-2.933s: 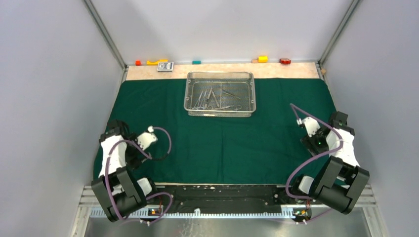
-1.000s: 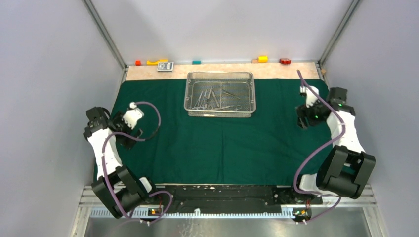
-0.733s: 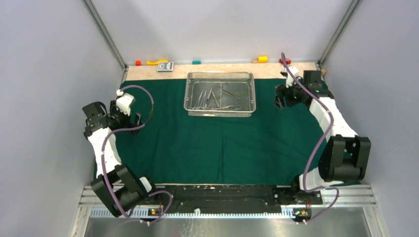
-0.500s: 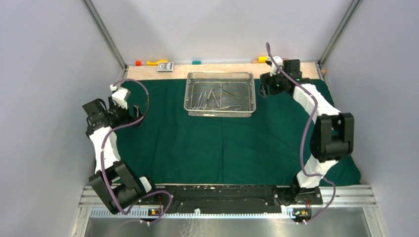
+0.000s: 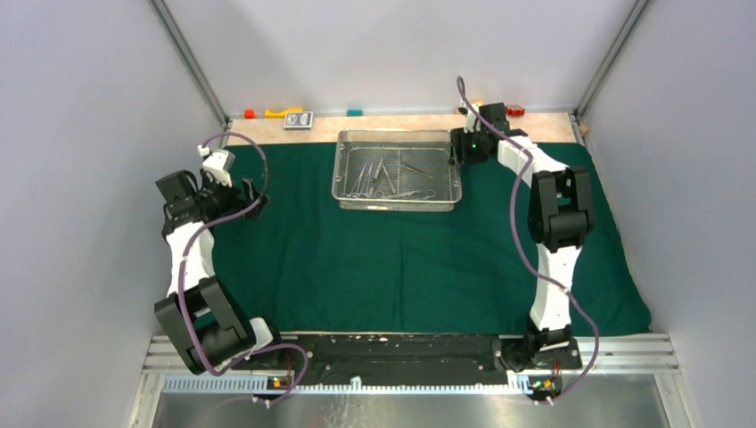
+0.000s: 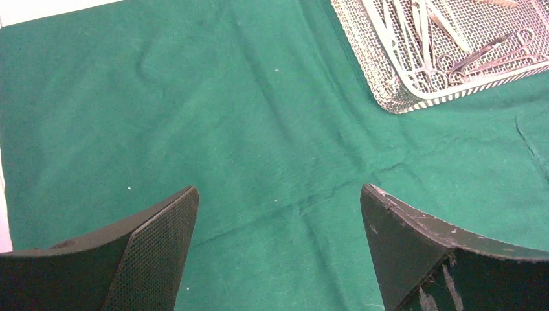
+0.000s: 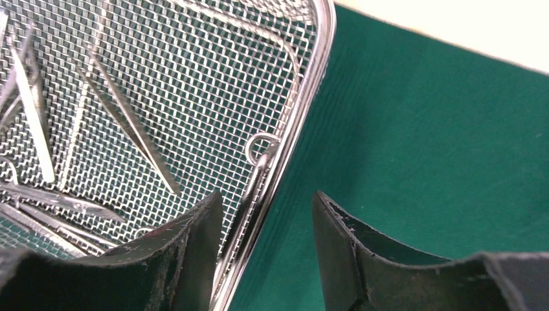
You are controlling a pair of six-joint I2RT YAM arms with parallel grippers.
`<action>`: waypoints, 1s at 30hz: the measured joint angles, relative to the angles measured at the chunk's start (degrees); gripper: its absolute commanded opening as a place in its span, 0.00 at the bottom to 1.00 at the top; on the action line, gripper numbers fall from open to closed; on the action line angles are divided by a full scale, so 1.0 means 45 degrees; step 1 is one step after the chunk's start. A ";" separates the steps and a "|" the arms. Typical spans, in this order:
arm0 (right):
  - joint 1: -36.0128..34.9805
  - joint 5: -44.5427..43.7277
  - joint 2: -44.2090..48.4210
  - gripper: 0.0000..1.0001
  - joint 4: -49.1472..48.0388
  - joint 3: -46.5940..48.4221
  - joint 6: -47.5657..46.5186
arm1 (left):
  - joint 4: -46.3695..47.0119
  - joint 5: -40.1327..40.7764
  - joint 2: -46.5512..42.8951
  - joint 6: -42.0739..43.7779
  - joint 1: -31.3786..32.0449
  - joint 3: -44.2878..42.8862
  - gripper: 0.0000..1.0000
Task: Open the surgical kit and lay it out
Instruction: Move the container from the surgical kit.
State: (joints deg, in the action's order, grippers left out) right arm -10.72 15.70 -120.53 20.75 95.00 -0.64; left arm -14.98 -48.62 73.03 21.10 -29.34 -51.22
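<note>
Cloth point(image 5: 392, 259) spread, instruments point(image 5: 379, 176) not yet out of the far-edge tray point(image 5: 397, 204). Right hand point(image 7: 267, 208) straddles its rim, jaws apart — left hand point(image 6: 278, 194) gapes, empty.

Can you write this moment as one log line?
right gripper: open, astride tray rim | left gripper: open over cloth | instruments: in tray

The tray point(image 5: 398, 205), instruments point(image 5: 383, 176) inside, sits far-centre on the cloth point(image 5: 401, 259) covering the desk point(image 5: 267, 130), the right pincer point(image 7: 267, 195) straddling its right wall.
</note>
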 measured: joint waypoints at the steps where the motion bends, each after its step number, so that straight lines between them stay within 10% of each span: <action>1: -0.0005 -0.0034 -0.0199 0.47 0.0015 0.0010 0.0126 | 0.0092 0.0005 0.0029 -0.0073 0.0068 0.0005 0.99; 13: -0.0165 -0.1520 -0.0296 0.00 -0.0413 -0.0253 0.1734 | 0.0466 0.0019 0.0165 -0.0534 0.0500 0.0214 0.99; 30: 0.2914 -0.1885 0.1797 0.00 -0.0165 -0.2691 0.1132 | 0.0466 0.0403 -0.0214 -0.0185 0.1156 0.0481 0.99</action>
State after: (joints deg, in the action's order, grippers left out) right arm 2.39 7.22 -112.44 20.01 82.89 4.45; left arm -12.88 -46.81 72.07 20.27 -24.14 -49.06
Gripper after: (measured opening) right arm 0.106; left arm 0.989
